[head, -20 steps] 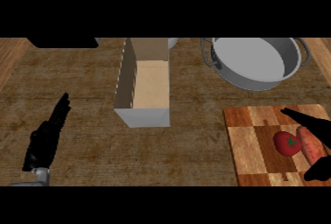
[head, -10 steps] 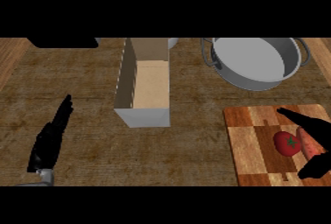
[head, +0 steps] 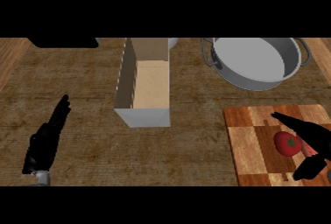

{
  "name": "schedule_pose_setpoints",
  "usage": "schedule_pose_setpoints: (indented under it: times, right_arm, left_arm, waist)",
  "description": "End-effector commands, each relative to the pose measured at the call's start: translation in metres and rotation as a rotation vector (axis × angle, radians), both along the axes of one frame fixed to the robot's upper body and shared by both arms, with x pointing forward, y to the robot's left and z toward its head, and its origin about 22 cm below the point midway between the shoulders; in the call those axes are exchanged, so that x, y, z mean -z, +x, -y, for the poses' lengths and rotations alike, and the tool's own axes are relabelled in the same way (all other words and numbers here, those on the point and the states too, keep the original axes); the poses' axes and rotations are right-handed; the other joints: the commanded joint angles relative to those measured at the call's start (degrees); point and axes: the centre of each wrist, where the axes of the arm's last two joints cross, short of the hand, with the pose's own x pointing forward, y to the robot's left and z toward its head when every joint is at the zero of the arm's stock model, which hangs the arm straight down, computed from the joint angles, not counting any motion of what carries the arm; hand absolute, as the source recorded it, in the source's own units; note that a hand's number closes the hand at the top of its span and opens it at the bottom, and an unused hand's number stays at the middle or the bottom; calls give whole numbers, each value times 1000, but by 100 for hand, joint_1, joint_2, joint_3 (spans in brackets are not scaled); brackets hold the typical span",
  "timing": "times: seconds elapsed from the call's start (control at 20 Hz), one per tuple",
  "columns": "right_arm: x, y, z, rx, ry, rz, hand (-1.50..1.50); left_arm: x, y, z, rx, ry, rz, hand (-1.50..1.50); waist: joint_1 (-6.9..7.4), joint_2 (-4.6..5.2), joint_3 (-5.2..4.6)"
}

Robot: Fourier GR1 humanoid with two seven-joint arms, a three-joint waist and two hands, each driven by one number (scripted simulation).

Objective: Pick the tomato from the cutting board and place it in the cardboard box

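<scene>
The right hand [head: 317, 139], fingers apart, straddles the tomato [head: 286, 143] on the cutting board [head: 249, 146], while the left hand [head: 44, 141] rests straight-fingered at left

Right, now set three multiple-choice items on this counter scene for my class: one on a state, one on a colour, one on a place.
1. How is the left hand?
A open, fingers straight
B curled into a fist
C curled round a spoon

2. What colour is the pot?
A red
B blue
C grey

3. Where is the tomato?
A in the pot
B on the cutting board
C in the left hand

Answers:
1 A, its fingers lie straight at the view's left and hold nothing.
2 C, its wall and inside both show grey metal.
3 B, it rests on the board's wood at the lower right.
</scene>
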Motion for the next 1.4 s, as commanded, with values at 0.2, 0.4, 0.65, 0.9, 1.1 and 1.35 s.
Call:
schedule_pose_setpoints:
  times: [0.2, 0.4, 0.65, 0.9, 1.1, 1.35]
  right_arm:
    - [8, -4, 3, -30, -2, 36, 150]
    - [5, -13, 4, -15, -69, 217, 150]
    - [11, 5, -29, 117, -92, 276, 150]
    - [41, -30, -84, 569, -199, 220, 150]
    - [24, -40, -156, 696, -215, 308, 150]
    - [-25, -61, -215, 783, -316, 436, 150]
  left_arm:
    - [-4, -10, 11, -3, 0, 6, 0]
    - [-19, 7, 6, 1, -3, -7, 0]
    - [4, 3, -3, 1, 6, -2, 0]
    - [8, -9, -16, -57, 11, -23, 0]
    - [9, -8, -17, -39, 16, -20, 0]
    - [8, 0, -9, -15, 6, -9, 0]
  waist:
    - [2, -3, 0]
    - [-31, -10, 2]
    - [-10, -1, -2]
    - [-306, -125, -47]
    - [-211, -91, -43]
    - [-135, -64, -32]
